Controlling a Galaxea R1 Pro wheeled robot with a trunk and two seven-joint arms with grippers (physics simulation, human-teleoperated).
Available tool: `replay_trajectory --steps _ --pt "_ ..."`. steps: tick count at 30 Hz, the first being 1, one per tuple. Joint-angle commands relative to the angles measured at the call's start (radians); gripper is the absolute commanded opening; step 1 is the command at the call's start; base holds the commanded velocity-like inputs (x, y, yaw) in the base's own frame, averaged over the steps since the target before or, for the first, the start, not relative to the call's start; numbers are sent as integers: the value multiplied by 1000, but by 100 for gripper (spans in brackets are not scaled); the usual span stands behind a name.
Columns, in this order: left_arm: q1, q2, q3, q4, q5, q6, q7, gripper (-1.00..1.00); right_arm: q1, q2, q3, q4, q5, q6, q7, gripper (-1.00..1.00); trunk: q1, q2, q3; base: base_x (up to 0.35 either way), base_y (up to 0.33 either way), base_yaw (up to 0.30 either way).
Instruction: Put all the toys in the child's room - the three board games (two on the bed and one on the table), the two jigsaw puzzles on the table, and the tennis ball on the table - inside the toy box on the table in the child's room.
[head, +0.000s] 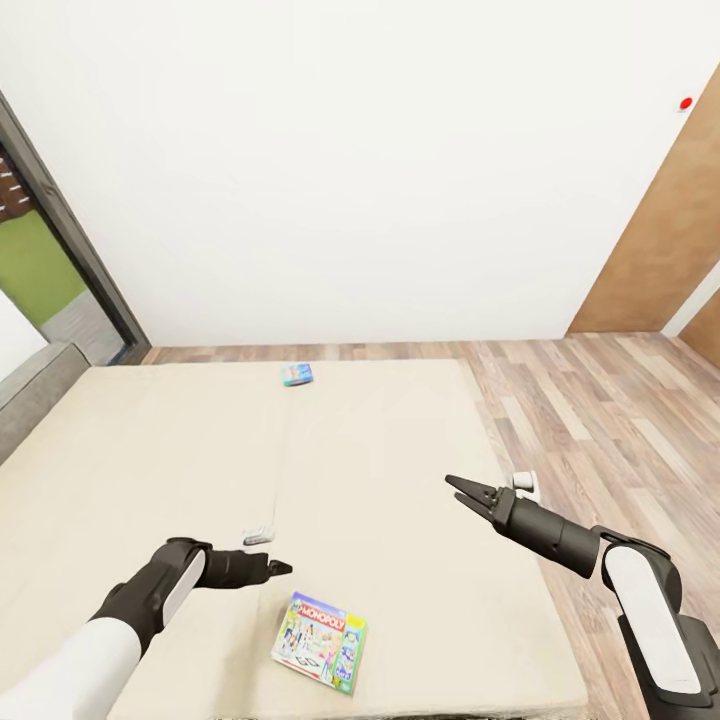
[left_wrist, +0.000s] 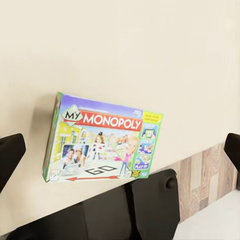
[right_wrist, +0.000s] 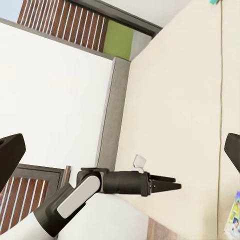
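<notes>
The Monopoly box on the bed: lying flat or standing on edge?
Flat. The Monopoly box lies face-up on the bed, its printed lid showing.

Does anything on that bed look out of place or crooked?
Two game boxes lie loose on the bare bed. The Monopoly box sits askew near the front edge, between the left hand and right hand. A blue box lies alone at the far edge.
</notes>
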Motion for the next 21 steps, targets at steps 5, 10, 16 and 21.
replay_trajectory --steps 5,10,16,21 --pt "-4 4 -6 -3 9 2 5 100 -1 1 -1 0 9 4 7 100 0 -2 -10 0 0 0" --pt "-5 1 -6 -4 9 -3 6 100 -2 2 0 0 9 4 6 100 0 -2 -18 0 0 0" --pt "-6 -3 -6 -4 9 -4 6 100 -3 2 -1 0 9 4 4 100 0 -2 -28 0 0 0" --pt "-6 -2 -7 -4 9 -13 6 100 -3 1 -1 0 10 4 3 100 0 -2 -36 0 0 0"
